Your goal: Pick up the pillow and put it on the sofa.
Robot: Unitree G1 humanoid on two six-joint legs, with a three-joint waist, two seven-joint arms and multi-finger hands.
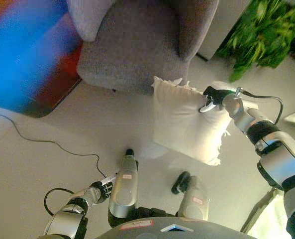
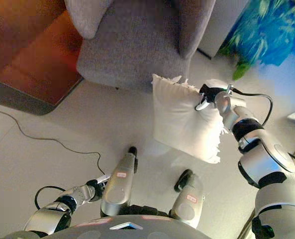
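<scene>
1. Only the left eye view shows the green plant (image 1: 264,35) clearly.
2. The white, fringed pillow (image 1: 187,122) hangs above the floor before the grey sofa (image 1: 137,45), pinched by the right hand (image 1: 212,98).
3. The left hand (image 1: 101,189), held low, is open and empty.

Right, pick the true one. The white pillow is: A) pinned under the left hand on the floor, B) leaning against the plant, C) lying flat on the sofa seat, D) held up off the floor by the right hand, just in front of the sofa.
D: the right hand grips the pillow at its edge, hanging clear of the floor in front of the grey sofa.
</scene>
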